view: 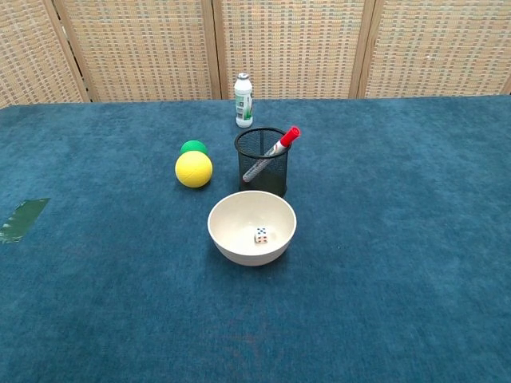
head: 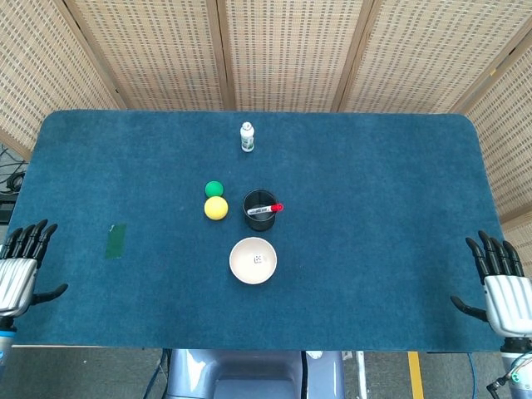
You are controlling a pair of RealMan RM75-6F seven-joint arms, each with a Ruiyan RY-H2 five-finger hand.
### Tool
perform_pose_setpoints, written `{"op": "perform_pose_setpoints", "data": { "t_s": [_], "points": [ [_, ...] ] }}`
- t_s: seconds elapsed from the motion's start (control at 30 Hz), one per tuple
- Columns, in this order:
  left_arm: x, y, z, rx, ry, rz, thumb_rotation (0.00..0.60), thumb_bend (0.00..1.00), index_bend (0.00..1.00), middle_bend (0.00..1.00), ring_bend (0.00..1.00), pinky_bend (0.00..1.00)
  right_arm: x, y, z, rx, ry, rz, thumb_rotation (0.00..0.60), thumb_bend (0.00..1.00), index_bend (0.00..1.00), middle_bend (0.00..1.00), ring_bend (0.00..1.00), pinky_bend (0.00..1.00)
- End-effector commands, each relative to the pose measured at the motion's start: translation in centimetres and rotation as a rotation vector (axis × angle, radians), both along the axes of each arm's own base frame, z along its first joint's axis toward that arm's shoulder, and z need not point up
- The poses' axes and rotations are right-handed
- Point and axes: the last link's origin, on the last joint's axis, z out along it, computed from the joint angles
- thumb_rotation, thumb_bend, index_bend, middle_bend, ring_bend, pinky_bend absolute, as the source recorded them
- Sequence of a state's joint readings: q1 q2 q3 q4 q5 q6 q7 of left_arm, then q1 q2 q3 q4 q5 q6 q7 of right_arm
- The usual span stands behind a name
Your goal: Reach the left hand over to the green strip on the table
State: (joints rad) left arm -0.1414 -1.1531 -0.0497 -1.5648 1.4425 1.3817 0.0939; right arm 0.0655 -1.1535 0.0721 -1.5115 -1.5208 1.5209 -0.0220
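Note:
A short green strip [head: 115,240] lies flat on the blue table cloth near the left edge; the chest view shows the green strip [view: 22,219] at its far left. My left hand [head: 22,270] hovers at the table's front left corner, fingers spread and empty, a good way left of and nearer than the strip. At the front right corner my right hand [head: 500,287] is also spread and empty. Neither hand appears in the chest view.
Mid-table stand a cream bowl [head: 253,260] with a die inside, a black mesh cup [head: 259,209] holding a red-capped marker, a yellow ball [head: 216,208], a green ball [head: 214,189] behind it, and a small white bottle [head: 247,137] farther back.

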Motion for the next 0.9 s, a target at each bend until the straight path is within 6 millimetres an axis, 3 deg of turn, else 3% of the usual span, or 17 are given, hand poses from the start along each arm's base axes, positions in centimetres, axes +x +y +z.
{"op": "perform_pose_setpoints", "data": {
  "t_s": [0.03, 0.13, 0.37, 0.53, 0.9],
  "points": [
    [-0.4, 2.2, -0.5, -0.012, -0.037, 0.038, 0.600, 0.00, 0.00, 0.00, 0.00, 0.00, 0.0, 0.0, 0.1, -0.002, -0.005, 0.001, 0.600, 0.00, 0.00, 0.00, 0.00, 0.00],
    [-0.5, 4.9, -0.7, -0.017, -0.073, 0.069, 0.600, 0.01, 0.02, 0.00, 0.00, 0.00, 0.0, 0.0, 0.1, 0.002, -0.006, 0.000, 0.600, 0.00, 0.00, 0.00, 0.00, 0.00],
    [0.1, 10.5, -0.9, -0.046, -0.107, 0.145, 0.600, 0.23, 0.26, 0.00, 0.00, 0.00, -0.1, -0.2, 0.0, 0.007, -0.009, -0.007, 0.600, 0.00, 0.00, 0.00, 0.00, 0.00],
    [-0.1, 13.5, -2.3, -0.110, -0.105, 0.221, 0.600, 0.31, 0.30, 0.00, 0.00, 0.00, -0.3, -0.3, -0.2, 0.018, -0.013, -0.020, 0.600, 0.00, 0.00, 0.00, 0.00, 0.00],
    [-1.0, 16.7, -5.1, -0.173, -0.105, 0.345, 0.600, 0.38, 0.32, 0.00, 0.00, 0.00, -0.6, -0.6, -0.2, 0.028, -0.024, -0.034, 0.600, 0.00, 0.00, 0.00, 0.00, 0.00]
  ]
}}
